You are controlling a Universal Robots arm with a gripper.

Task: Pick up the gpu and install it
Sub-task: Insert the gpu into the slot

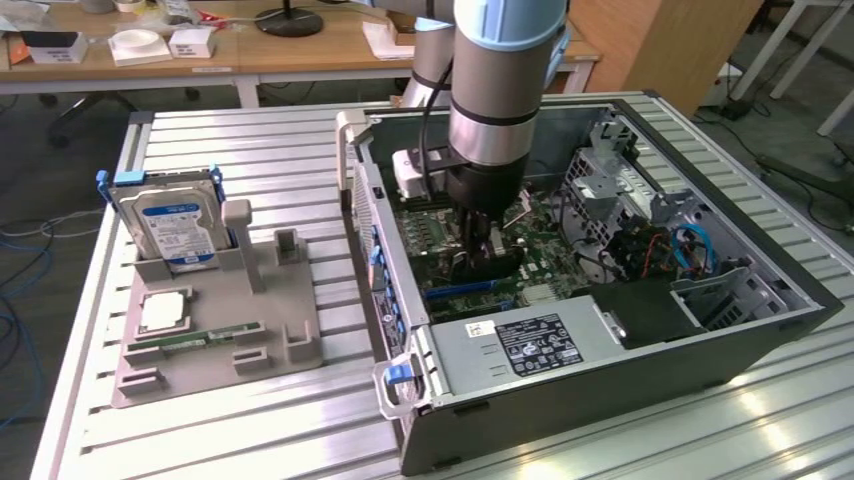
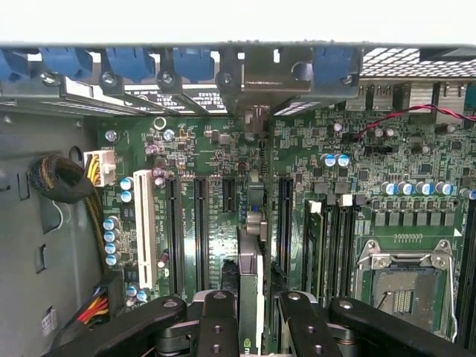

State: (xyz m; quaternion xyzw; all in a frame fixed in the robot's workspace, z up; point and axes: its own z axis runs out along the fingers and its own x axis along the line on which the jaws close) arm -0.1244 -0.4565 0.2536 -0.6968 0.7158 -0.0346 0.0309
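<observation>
1. Your bench (image 1: 267,130): slatted metal top, carrying the computer case (image 1: 641,370), which lies open side up.
2. Your motherboard (image 2: 387,160): flat on the case floor. Its dark expansion slots (image 2: 199,223) run parallel toward the case's rear wall.
3. Your end effector (image 2: 256,309): lowered inside the case over those slots, fingers partly closed and clamped on the gpu.
4. Your gpu (image 2: 251,256): held on edge straight beneath the end effector. Its long axis lies parallel to the slots and its metal bracket (image 2: 260,78) meets the case's rear wall. You cannot tell whether it is fully seated.
</observation>
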